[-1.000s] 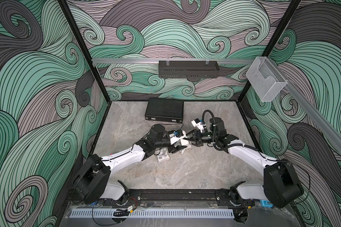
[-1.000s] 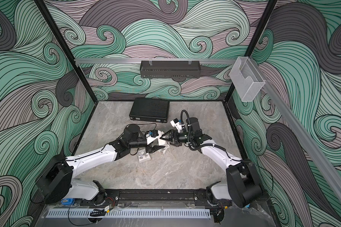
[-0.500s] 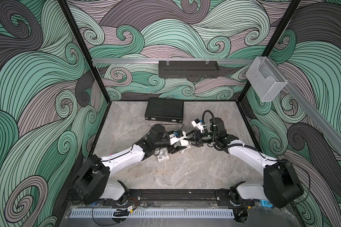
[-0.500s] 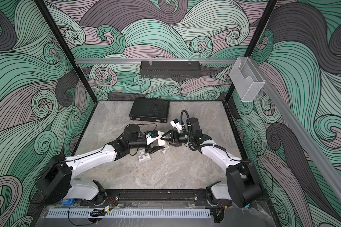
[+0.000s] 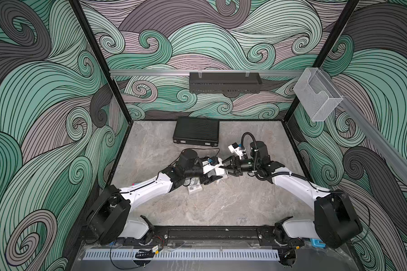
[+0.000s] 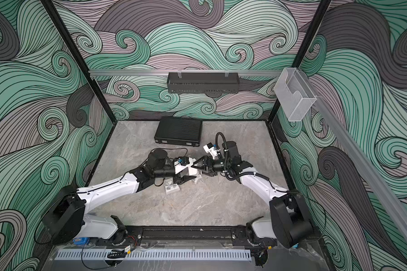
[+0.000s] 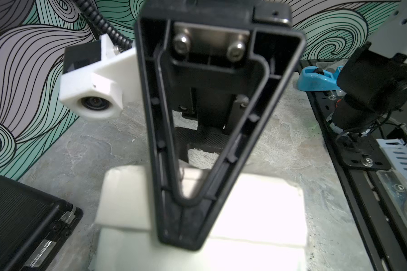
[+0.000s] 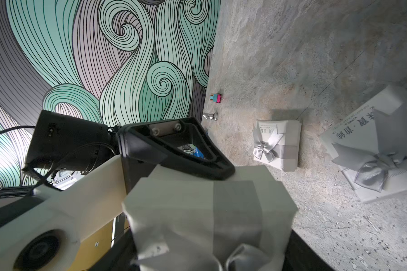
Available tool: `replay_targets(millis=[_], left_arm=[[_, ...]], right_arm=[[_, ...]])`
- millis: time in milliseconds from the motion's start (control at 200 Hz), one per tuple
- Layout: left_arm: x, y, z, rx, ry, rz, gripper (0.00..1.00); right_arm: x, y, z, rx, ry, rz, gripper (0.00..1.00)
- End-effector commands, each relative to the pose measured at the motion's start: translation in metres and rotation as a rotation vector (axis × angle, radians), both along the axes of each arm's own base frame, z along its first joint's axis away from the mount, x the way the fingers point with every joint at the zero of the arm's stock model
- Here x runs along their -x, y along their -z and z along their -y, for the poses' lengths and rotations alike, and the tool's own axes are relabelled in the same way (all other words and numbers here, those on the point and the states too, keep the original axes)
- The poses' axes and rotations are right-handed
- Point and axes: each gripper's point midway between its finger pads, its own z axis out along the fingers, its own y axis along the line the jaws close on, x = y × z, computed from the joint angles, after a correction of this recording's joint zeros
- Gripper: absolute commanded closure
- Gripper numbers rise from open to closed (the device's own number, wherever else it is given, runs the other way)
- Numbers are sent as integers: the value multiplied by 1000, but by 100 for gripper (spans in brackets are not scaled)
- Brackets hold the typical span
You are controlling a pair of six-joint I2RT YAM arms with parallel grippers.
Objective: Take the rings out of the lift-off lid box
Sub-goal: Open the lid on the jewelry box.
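We find the near grey marbled tabletop open. Left gripper and right gripper crowd the centre around a small white square box; a black ribbed flat case blocks the far middle.

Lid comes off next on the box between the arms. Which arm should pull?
Left, likely. The right end effector appears clamped across the box, steadying it; the left end effector meets its opposite end, finger on it, free to pull.
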Motion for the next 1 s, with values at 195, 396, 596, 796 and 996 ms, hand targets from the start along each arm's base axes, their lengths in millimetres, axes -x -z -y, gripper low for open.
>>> replay_targets(millis=[195, 396, 596, 796, 996], left_arm=[[3, -13, 2, 1, 18, 20, 23], [2, -15, 2, 8, 13, 21, 28], [2, -19, 4, 26, 17, 18, 31], [2, -19, 5, 31, 20, 15, 35], [2, -19, 4, 28, 15, 19, 35]], right_arm=[[-2, -12, 2, -37, 7, 41, 26], [-1, -12, 2, -36, 4, 41, 26], [-2, -10, 2, -31, 3, 40, 26], [-1, -10, 2, -25, 1, 42, 26], [0, -13, 5, -21, 0, 48, 25]])
